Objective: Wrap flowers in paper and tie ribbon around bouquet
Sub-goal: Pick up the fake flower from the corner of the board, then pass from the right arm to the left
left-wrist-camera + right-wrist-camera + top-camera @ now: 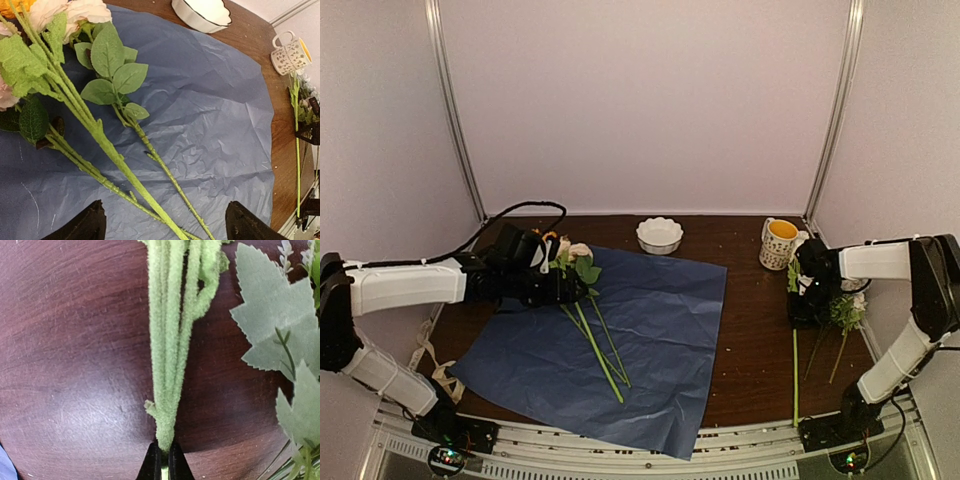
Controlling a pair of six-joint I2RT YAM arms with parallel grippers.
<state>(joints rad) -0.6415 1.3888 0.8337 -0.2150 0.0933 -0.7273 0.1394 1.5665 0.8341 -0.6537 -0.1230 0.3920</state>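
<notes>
- Left gripper (165, 227): my jaws stand wide apart and empty, low over the flowers (590, 330) laid on the paper (665, 320).
- Right gripper (162, 460): my jaws are pinched shut on one fuzzy green stem (165, 365), off the sheet on the bare wood at the right of the surface (750, 370).
- Flowers, count: on the sheet I count three stems, blooms toward its far-left corner, cut ends toward the near edge. At the right there are about three more (840, 315), including the one I grip. Overlapping foliage makes that count uncertain.
- Flowers, handling: I judge them light and springy, and the flocked coating should give good friction. The best hold is the bare lower stem, below the leaves. Blooms and leaves would crush or bend.
- Paper, count and handling: one sheet, thin and already creased. It is likely to slide or tear, so it should be taken by a corner or edge.
- Ribbon (432, 365): one, apparently, cream and limp, at the left edge beside my left arm.
- Others: one white bowl (659, 235) and one mug (779, 243), at the far side.
</notes>
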